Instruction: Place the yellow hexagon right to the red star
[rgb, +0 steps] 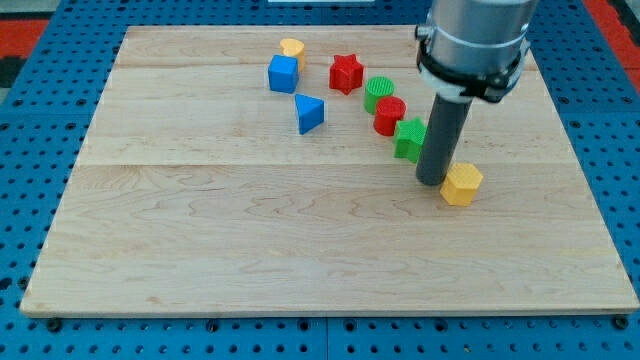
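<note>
The yellow hexagon (462, 184) lies on the wooden board at the view's right, a little below the middle. The red star (346, 73) lies near the view's top, left of and well above the hexagon. My tip (431, 181) stands on the board, touching or almost touching the hexagon's left side. The rod also stands just right of a green block (409, 138), partly hiding it.
A green cylinder (378, 94) and a red cylinder (389, 115) lie in a diagonal row between the star and my tip. A blue cube (283, 74), a small yellow block (292, 47) and a blue triangle (309, 113) lie left of the star. The board (200, 240) ends at blue pegboard.
</note>
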